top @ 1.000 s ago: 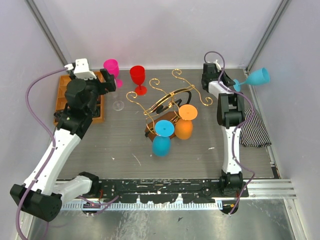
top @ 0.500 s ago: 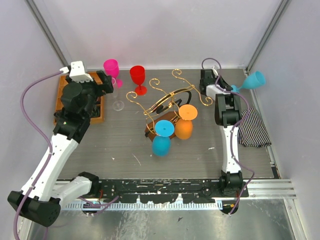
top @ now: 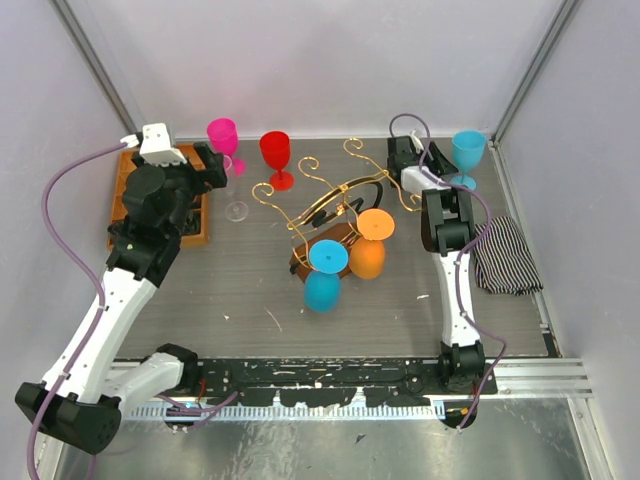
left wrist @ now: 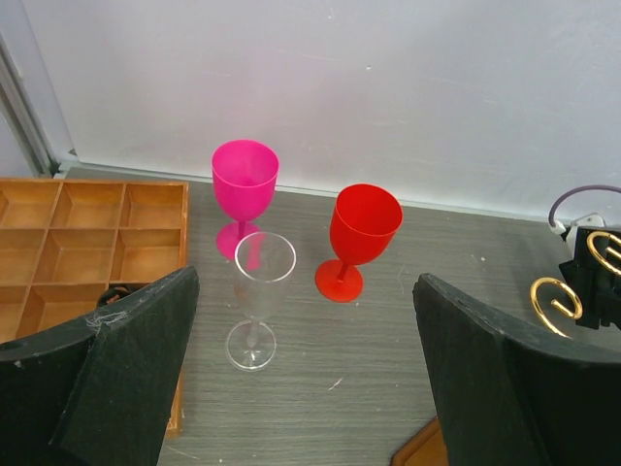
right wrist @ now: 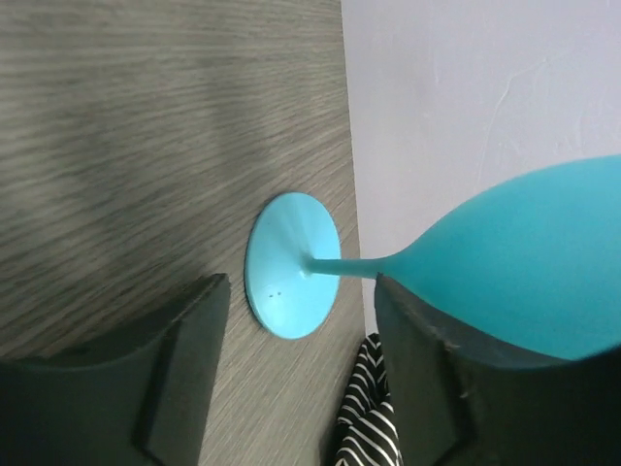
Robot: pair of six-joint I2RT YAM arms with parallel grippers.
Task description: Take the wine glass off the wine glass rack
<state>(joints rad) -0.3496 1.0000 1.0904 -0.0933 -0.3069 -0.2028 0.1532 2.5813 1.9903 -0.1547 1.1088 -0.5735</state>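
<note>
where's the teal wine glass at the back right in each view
top external: teal wine glass upright at back right.
left wrist: not in it.
right wrist: bowl at right, foot at centre.
shared landmark: striped cloth beside it, in top and right wrist.

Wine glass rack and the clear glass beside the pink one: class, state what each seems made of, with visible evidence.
The wine glass rack looks like thin metal wire, shiny gold, bent into curls, on a brown, wood-like base. The clear glass is see-through and glossy, the table showing through it: glass or clear plastic, undecidable here.
</note>
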